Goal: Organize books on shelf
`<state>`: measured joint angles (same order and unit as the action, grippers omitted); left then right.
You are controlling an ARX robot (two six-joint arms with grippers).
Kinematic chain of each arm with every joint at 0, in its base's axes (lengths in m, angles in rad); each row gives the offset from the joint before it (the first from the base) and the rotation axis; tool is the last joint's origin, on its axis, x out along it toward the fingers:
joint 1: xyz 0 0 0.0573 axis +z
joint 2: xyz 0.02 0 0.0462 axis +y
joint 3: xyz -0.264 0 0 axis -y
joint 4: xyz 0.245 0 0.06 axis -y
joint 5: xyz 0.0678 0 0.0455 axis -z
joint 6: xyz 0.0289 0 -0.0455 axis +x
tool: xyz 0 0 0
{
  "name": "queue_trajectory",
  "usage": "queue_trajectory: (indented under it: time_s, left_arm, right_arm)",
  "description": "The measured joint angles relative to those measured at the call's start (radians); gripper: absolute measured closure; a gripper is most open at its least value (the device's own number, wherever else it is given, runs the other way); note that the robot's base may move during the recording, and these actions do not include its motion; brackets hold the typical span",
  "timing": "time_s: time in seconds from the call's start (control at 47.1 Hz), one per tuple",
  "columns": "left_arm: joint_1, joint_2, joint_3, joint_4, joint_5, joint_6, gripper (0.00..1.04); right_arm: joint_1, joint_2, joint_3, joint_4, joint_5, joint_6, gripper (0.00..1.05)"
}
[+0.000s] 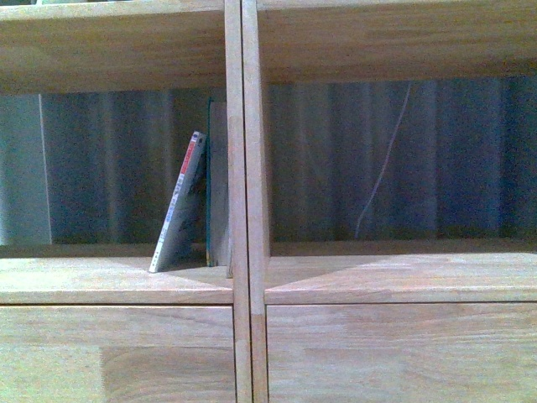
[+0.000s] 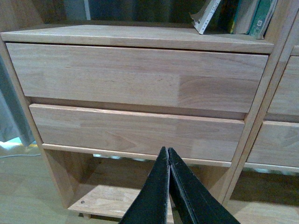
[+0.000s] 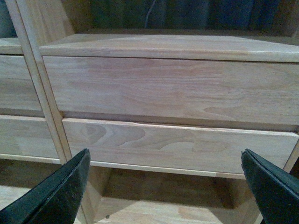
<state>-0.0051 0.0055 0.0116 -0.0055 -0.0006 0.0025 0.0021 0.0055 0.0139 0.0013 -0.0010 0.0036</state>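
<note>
Left wrist view: left gripper (image 2: 168,161) at frame bottom, fingers pressed together, empty, facing drawers (image 2: 135,77). Right gripper (image 3: 166,175) spread wide before drawers. Front view, centre left: white book (image 1: 178,206) leans on green book (image 1: 217,180) in shelf (image 1: 117,281) compartment against divider.

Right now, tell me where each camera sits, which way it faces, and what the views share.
Front view: on the robot's body, facing the shelf at compartment height; white paperback leans toward the green-spined book; no arm shows.
Left wrist view: low, facing the left drawers; left gripper, fingers together.
Right wrist view: low, facing the right drawers; right gripper, fingers apart.
Shared: front and left wrist both show the books.
</note>
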Motion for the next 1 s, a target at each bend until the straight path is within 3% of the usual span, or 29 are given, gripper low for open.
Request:
queue_trajectory:
  time_s: [0.234,0.488,0.743,0.998]
  left_arm:
    - [0.0,0.0,0.0,0.0,0.0,-0.001,1.02]
    - [0.0,0.0,0.0,0.0,0.0,0.0,0.6]
    - [0.0,0.0,0.0,0.0,0.0,0.0,0.06]
    - [0.0,0.0,0.0,0.0,0.0,0.0,0.07]
  right_arm:
    - [0.0,0.0,0.0,0.0,0.0,0.0,0.07]
    - [0.0,0.0,0.0,0.0,0.0,0.0,0.07]
    - [0.0,0.0,0.0,0.0,0.0,0.0,0.07]
    - [0.0,0.0,0.0,0.0,0.0,0.0,0.07]
